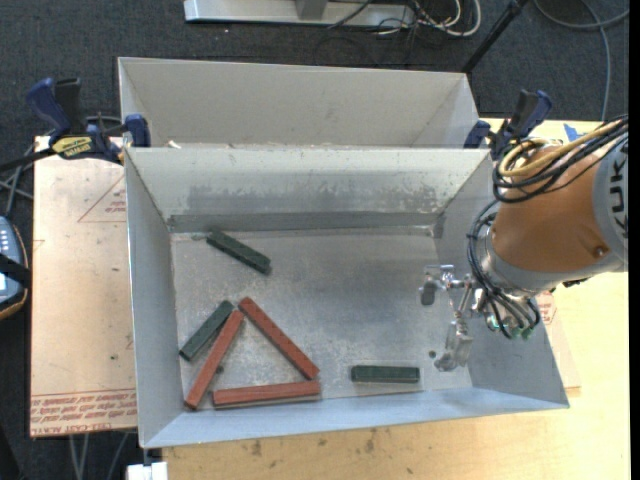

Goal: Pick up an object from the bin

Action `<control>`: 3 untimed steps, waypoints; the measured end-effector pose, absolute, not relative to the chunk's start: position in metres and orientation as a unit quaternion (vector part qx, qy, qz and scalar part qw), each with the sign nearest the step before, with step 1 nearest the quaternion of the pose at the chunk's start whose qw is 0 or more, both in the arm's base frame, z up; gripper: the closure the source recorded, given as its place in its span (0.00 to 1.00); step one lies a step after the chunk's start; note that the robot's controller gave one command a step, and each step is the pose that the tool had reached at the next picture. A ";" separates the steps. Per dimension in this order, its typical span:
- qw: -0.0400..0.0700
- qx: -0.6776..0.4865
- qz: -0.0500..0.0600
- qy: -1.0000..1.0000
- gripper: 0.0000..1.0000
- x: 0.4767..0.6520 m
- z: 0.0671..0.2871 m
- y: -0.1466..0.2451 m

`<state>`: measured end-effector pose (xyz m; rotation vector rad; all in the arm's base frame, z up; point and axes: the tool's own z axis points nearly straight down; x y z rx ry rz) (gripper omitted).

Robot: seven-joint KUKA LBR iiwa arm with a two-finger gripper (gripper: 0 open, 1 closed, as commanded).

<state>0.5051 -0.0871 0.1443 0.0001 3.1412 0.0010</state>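
Grey metal bin (150,268), floor mostly bare. Arm (545,228) came in from the right, orange cover and cables at the wrist. Gripper (444,322) sat low over the right side of the floor, close to the right wall. Its two metal prongs looked apart, one toward the back, one toward the front. Nothing seen between them, only bare floor below.

Nearest thing: front green bar (385,374), dark, flat, lying along the front wall. It lay just left of the front prong and apart from it, not touched.

Other things, all well away to the left:
- Three red bars laid as a rough triangle at front left: long one (278,338) slanting, base one (266,393) along the front, third (213,359) leaning up on the left side. Ends touched or nearly touched at the corners.
- Left green bar (206,330) lay just beside the third red bar, parallel to it.
- Back green bar (238,251) lay alone near the back wall, tilted.
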 end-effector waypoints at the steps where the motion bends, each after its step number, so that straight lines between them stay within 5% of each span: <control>1: 0.004 -0.060 -0.001 0.998 0.00 0.499 0.119 -0.068; 2: -0.001 -0.008 0.001 1.000 1.00 0.488 0.070 -0.062; 3: -0.001 -0.008 0.001 1.000 1.00 0.488 0.070 -0.062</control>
